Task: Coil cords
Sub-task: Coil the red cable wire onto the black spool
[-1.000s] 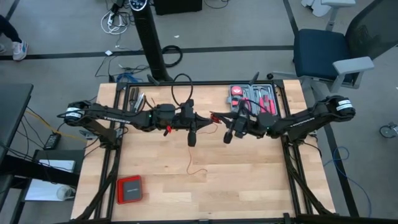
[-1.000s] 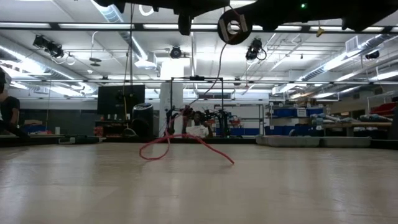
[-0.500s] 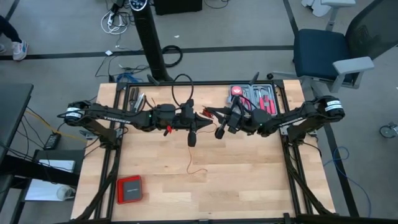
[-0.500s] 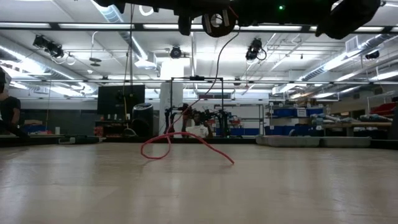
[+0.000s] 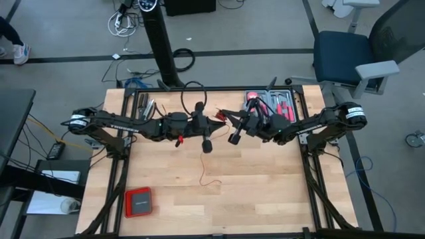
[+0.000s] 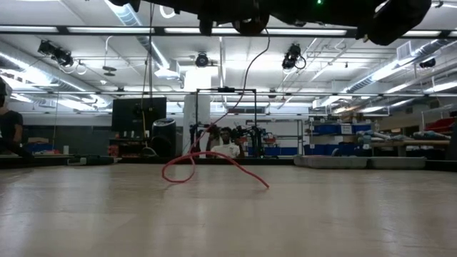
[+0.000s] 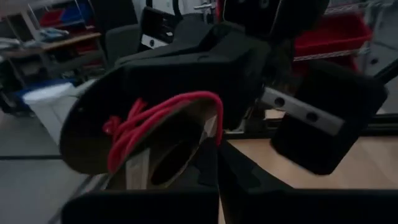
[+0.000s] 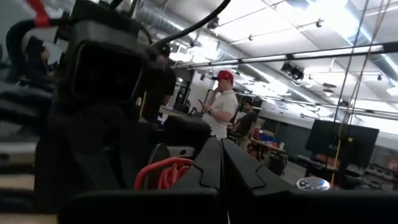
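Dangling from left tool (image 5: 218, 120): cord (image 5: 204, 161)

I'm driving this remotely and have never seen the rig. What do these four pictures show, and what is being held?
Two dark robot arms work over a wooden table. The high view looks straight down; the low view looks level across the tabletop; each wrist view looks past one arm's own fingers. The left gripper and right gripper meet above the table's middle, both shut, with red cord bunched between them. The cord's loose end trails onto the table. Exactly which gripper pinches it is unclear. A tool tray sits at the far edge, a red box near the front.
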Robot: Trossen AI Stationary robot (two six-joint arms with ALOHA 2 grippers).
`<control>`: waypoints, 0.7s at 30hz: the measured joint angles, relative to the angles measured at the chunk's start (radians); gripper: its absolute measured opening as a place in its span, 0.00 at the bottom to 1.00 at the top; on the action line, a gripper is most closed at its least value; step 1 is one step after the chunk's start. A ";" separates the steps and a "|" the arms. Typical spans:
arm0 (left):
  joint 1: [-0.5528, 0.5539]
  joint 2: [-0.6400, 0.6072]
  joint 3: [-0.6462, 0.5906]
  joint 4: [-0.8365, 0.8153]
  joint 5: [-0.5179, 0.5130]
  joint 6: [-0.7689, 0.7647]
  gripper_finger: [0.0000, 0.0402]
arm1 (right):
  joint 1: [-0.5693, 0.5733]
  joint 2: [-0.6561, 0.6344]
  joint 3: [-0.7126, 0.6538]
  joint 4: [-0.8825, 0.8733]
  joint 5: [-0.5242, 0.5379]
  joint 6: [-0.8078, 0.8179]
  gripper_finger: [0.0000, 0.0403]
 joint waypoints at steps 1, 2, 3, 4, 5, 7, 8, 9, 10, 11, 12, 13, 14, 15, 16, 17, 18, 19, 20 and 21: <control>0.001 0.000 0.000 0.000 -0.002 0.011 0.00 | -0.003 0.000 0.000 0.009 0.000 0.005 0.00; 0.002 0.003 0.000 0.001 -0.005 0.024 0.00 | -0.005 0.000 0.000 0.018 -0.002 0.009 0.00; 0.002 0.010 0.001 0.013 -0.011 0.027 0.00 | -0.006 0.000 0.000 0.027 -0.003 0.012 0.00; 0.002 0.015 0.001 0.019 -0.013 0.028 0.01 | -0.007 0.000 0.000 0.030 -0.005 0.015 0.00; 0.002 0.023 0.001 0.024 -0.015 0.028 0.03 | -0.009 0.000 0.000 0.030 -0.009 0.019 0.00; 0.002 0.046 0.001 0.046 -0.019 0.028 0.07 | -0.015 0.000 0.000 0.040 -0.015 0.039 0.00; 0.003 0.057 -0.003 0.046 -0.020 0.029 0.10 | -0.016 -0.004 0.001 0.049 -0.018 0.046 0.00; 0.004 0.071 -0.004 0.049 -0.021 0.029 0.12 | -0.016 -0.006 0.002 0.052 -0.021 0.047 0.00; 0.004 0.078 -0.005 0.047 -0.021 0.029 0.14 | -0.016 -0.006 0.000 0.053 -0.022 0.046 0.00; 0.006 0.079 -0.005 0.045 -0.021 0.029 0.15 | -0.015 -0.005 -0.004 0.045 -0.021 0.044 0.00; 0.007 0.080 -0.004 0.055 -0.020 0.027 0.16 | -0.015 -0.005 -0.004 0.037 -0.021 0.037 0.00; 0.008 0.082 -0.003 0.061 -0.020 0.025 0.17 | -0.015 -0.008 -0.004 0.041 -0.022 0.032 0.00; 0.008 0.084 -0.002 0.060 -0.020 0.021 0.18 | -0.015 -0.011 -0.004 0.049 -0.020 0.022 0.00; 0.008 0.086 -0.002 0.047 -0.019 0.017 0.18 | -0.014 -0.011 -0.004 0.056 -0.019 0.013 0.00; 0.008 0.087 -0.003 0.036 -0.018 0.013 0.18 | -0.014 -0.011 -0.004 0.055 -0.014 0.010 0.00; 0.008 0.088 -0.003 0.029 -0.016 0.006 0.18 | -0.014 -0.014 -0.005 0.049 -0.013 0.006 0.00; 0.008 0.087 -0.003 0.023 -0.012 0.000 0.18 | -0.014 -0.018 -0.006 0.049 -0.013 0.003 0.00; 0.008 0.085 -0.003 0.017 -0.004 -0.003 0.18 | -0.014 -0.025 -0.006 0.052 -0.013 -0.003 0.00; 0.008 0.084 -0.003 0.008 0.004 -0.004 0.18 | -0.014 -0.032 -0.006 0.054 -0.013 -0.009 0.00; 0.008 0.084 -0.003 -0.005 0.009 -0.004 0.18 | -0.014 -0.038 -0.006 0.056 -0.013 -0.017 0.00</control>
